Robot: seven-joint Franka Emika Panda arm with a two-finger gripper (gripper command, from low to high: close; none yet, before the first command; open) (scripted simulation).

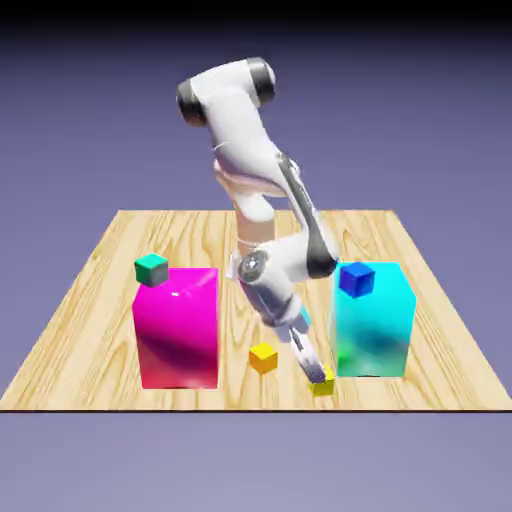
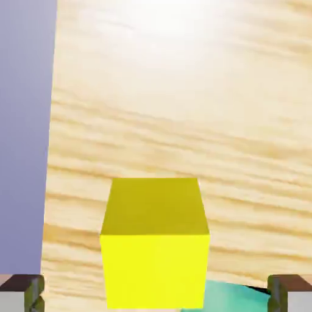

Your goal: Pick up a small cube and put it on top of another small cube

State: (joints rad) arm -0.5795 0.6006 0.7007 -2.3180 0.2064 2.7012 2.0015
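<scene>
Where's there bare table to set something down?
Bare wood shows on the exterior view's left of the magenta block, and between that block and the amber cube. It's crowded where the gripper and yellow cube sit near the cyan block.

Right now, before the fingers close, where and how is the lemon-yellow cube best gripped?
Grip the lemon-yellow cube by two opposite upright sides, coming from above. Its faces are flat and parallel, and it sits on the table with its top uncovered. The open gripper has a fingertip beyond each side, so closing squarely would probably suit; mind the cyan block close by.
</scene>
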